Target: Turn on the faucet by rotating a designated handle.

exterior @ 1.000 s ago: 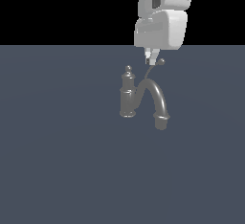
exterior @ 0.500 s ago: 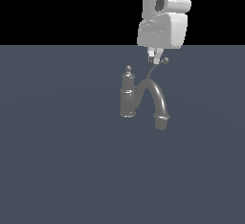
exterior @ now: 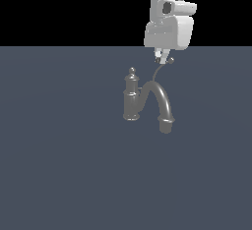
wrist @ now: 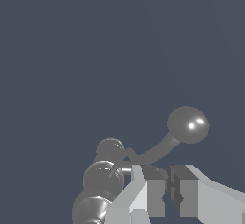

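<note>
My gripper [wrist: 167,189] is nearly clenched, grasping nothing, jaws a sliver apart so their side can push. The handle [exterior: 158,71] curves up from the faucet [exterior: 132,99] below me, its ball tip [wrist: 188,124] just beside my fingertips.
</note>
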Tool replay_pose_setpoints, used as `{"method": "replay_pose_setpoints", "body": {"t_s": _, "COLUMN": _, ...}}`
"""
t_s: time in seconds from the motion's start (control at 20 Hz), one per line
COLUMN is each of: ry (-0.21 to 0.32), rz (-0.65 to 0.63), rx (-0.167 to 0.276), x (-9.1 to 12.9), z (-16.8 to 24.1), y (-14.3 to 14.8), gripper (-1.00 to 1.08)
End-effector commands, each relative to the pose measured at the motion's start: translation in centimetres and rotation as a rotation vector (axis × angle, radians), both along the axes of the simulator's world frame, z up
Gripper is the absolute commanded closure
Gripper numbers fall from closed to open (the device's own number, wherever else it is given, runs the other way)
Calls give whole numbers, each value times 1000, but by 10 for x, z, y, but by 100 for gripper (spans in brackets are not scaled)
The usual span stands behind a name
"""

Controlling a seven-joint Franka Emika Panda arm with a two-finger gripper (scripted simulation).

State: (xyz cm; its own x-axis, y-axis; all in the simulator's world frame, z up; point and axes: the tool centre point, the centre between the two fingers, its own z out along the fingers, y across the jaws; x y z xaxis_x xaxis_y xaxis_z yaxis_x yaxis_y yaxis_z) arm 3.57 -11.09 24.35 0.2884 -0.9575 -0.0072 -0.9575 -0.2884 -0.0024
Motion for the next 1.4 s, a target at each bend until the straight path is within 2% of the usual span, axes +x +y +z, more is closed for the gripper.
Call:
{"method": "replay_pose_setpoints", "body": {"t_s": 0.0, "ry": 0, "rz": -33, "rx": -7, "x": 4, "z": -2, "y": -26, "gripper": 108}}
{"method": "replay_pose_setpoints", "body": {"t_s": 0.25, "ry": 0, "rz": -37, "rx": -8, "x": 14, "z": -2, "y": -34, "gripper": 108}}
{"method": "replay_pose_setpoints", "body": {"t_s": 0.3, "ry": 0, "rz": 7, "rx": 3, "x": 16, "z": 0, "y": -2, "gripper": 108}}
{"method": "replay_pose_setpoints", "body": {"t_s": 1.35, "ry": 0, "rz": -20, "rx": -3, "x": 71, "z": -1, "y": -3, "gripper": 108}}
